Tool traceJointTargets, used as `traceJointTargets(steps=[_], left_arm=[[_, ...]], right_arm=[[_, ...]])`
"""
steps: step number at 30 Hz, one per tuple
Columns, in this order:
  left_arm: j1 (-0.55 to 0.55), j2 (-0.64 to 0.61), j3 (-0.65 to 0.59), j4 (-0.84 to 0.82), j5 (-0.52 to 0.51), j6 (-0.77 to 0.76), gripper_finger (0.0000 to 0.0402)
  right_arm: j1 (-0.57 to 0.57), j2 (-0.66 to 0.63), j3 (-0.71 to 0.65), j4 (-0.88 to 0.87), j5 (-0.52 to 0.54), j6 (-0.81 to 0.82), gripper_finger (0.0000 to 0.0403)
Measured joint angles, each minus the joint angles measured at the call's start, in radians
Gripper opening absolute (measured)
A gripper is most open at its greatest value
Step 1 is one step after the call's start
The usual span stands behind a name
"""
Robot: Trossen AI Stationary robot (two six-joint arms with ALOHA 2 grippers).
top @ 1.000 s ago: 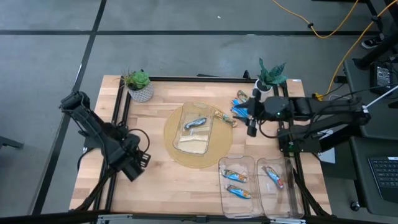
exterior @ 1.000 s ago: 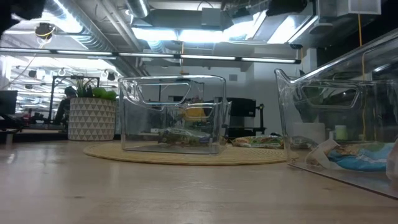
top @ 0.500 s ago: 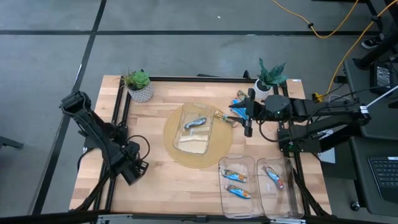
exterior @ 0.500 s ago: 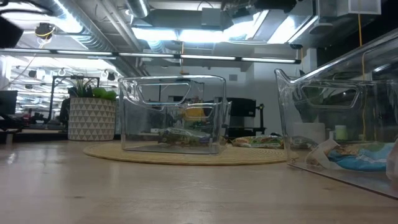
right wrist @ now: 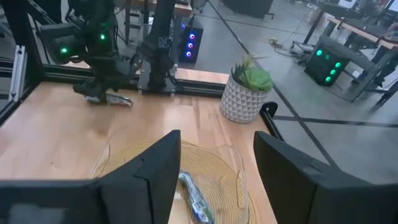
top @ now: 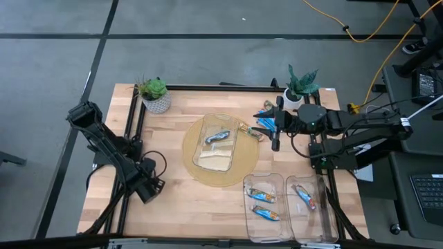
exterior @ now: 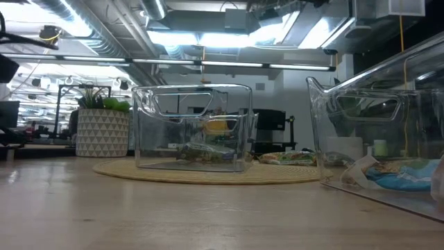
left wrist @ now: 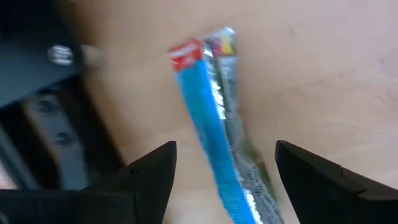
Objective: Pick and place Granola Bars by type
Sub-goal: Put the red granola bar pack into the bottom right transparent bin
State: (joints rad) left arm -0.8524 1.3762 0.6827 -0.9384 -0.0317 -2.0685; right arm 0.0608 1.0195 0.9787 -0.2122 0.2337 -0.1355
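Observation:
My left gripper (top: pixel 147 187) (left wrist: pixel 225 148) is open near the table's left edge, low over a blue-and-silver granola bar (left wrist: pixel 214 118). The bar lies between the spread fingers, touching neither. The right wrist view shows that bar (right wrist: pixel 118 101) on the wood under the left gripper. My right gripper (top: pixel 275 138) (right wrist: pixel 217 134) is open and holds nothing, beside a pile of bars (top: pixel 266 116) at the far right. One blue bar (top: pixel 218 136) lies in the middle bin. Two multicoloured bars (top: pixel 263 204) lie in one near-right bin, and one more (top: pixel 304 197) lies in the other.
The middle clear bin (top: pixel 232 149) stands on a round woven mat (top: pixel 194 162). Two clear bins (top: pixel 284 221) sit side by side at the near right edge. Potted plants stand at the far left (top: pixel 154 93) and far right (top: pixel 301 84). One bar (top: pixel 250 131) lies at the mat's far right rim.
My left gripper has moved a little toward the table's near edge. My right gripper has shifted slightly toward the far edge and the left, closer to the pile of bars.

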Motion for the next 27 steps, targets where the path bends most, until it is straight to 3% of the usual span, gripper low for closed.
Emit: traceJointTargets(steps=[5, 11, 27], left_arm=[[-0.012, 0.0, -0.078, 0.182, 0.002, -0.002, 0.0247], [-0.016, -0.003, -0.09, 0.204, 0.009, -0.005, 0.0213], [-0.017, -0.002, -0.089, 0.214, -0.003, -0.005, 0.0017]], right_arm=[[0.0, 0.0, 0.0, 0.02, 0.0, -0.008, 0.0205], [0.0, 0.0, 0.0, 0.031, 0.0, -0.026, 0.0205], [0.0, 0.0, 0.0, 0.028, 0.0, 0.012, 0.0205]])
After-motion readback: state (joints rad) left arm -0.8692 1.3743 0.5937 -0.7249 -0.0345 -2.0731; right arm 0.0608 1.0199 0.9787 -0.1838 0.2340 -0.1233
